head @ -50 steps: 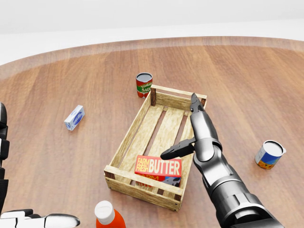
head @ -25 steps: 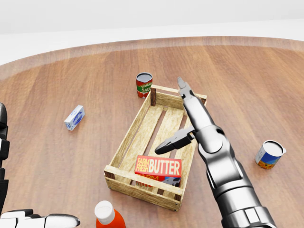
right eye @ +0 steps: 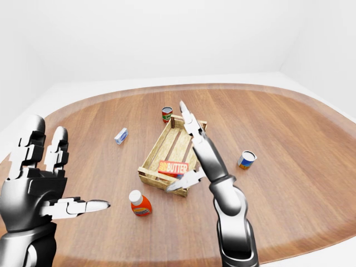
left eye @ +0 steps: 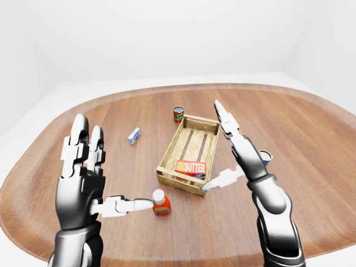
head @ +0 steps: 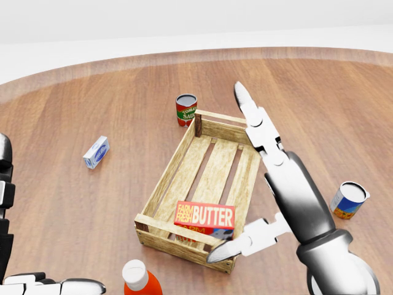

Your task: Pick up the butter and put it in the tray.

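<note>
The butter (head: pixel 205 217) lies inside the tray (head: pixel 184 150) on the counter (head: pixel 92 203), both the right robot hand (head: pixel 270 184) and the left robot hand (left eye: pixel 83 172) spread empty.

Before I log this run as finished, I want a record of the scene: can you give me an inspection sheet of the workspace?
Surface: round wooden table, no spills seen.
Job's things: butter box lies inside the wooden tray, at its near end in the head view.
Clutter: tomato sauce can beyond the tray's far corner; small blue-white carton left of the tray; blue can to its right; orange bottle with white cap below the tray.
Hands: right hand open above the tray's right side, holding nothing; left hand open, raised, empty.
Cables: nothing seen.
Surroundings: plain white walls and floor.
</note>
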You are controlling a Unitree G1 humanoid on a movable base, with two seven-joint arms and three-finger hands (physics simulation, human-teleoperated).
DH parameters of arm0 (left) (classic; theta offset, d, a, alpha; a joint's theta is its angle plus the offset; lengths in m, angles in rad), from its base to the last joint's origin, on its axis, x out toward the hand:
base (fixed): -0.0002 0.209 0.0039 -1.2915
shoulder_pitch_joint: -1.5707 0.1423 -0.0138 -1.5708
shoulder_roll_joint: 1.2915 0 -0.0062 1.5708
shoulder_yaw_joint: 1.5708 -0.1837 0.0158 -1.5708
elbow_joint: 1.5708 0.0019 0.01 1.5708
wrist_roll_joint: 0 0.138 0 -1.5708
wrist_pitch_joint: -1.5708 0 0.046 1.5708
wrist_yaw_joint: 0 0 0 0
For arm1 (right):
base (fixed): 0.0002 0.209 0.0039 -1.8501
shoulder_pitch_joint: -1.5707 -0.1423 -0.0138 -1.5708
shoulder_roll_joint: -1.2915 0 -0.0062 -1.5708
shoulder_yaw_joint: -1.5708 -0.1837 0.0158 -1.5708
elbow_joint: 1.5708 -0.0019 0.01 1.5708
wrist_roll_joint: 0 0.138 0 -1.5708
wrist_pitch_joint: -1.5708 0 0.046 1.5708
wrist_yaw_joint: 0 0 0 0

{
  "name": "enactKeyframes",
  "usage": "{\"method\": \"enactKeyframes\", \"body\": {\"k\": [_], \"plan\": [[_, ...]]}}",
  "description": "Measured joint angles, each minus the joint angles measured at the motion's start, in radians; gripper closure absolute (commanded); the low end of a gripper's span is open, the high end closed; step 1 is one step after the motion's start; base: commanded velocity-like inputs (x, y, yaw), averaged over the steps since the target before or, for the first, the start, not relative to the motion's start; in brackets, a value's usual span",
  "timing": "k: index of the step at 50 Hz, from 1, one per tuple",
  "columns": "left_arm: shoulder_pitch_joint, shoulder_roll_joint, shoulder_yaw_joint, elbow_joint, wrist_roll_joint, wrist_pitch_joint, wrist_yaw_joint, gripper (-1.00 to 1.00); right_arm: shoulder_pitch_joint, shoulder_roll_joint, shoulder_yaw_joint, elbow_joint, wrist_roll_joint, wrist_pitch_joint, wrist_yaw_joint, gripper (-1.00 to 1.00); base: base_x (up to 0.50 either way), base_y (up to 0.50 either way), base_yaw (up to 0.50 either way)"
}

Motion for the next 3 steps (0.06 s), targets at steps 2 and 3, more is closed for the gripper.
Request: {"method": "enactKeyframes", "body": {"k": [2,3], "plan": [[0.001,0.0,-0.001,-0.001,0.0,0.0,0.0,-1.0,0.044,0.002,0.002,-0.052,0.003,0.0,0.004,-1.0,0.0,0.0,0.0],[0.002,0.0,-0.001,-0.002,0.001,0.0,0.0,-1.0,0.065,0.003,0.003,-0.078,0.006,0.0,0.005,-1.0,0.0,0.0,0.0]]}}
